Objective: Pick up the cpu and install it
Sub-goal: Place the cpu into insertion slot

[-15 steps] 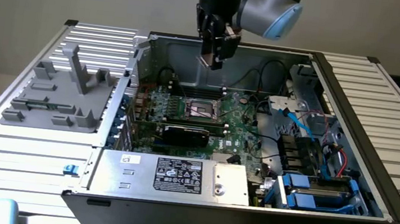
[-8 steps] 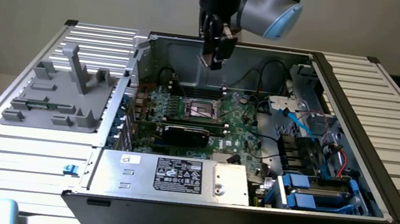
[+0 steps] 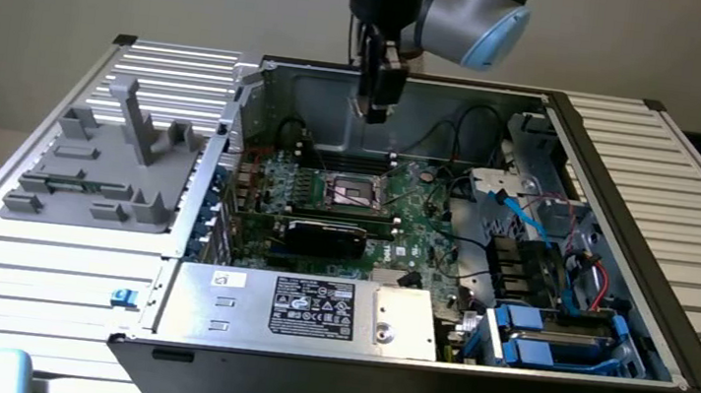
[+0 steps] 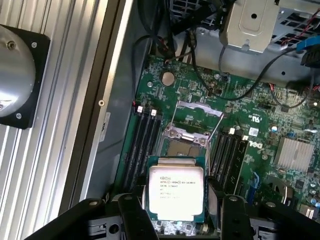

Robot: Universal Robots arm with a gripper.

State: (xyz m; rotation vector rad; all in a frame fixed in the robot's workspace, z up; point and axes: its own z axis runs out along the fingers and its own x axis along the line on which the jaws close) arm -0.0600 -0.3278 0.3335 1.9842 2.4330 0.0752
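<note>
The cpu (image 4: 176, 187), a flat silver-topped chip with printed text and a green edge, sits between my gripper's (image 4: 180, 216) two black fingers (image 4: 134, 216), which are shut on its sides. It hangs above the green motherboard (image 4: 250, 100), close to the open socket (image 4: 186, 146) with its metal frame lifted. In the exterior view, my gripper (image 3: 374, 110) points straight down inside the open computer case (image 3: 616, 187), well above the socket (image 3: 354, 193).
A silver power supply box (image 3: 298, 310) fills the case's near side and a black graphics card (image 3: 326, 236) lies just in front of the socket. Blue drive bays (image 3: 559, 339) and cables are at the exterior view's right. A grey fixture (image 3: 109, 169) stands on the slatted table.
</note>
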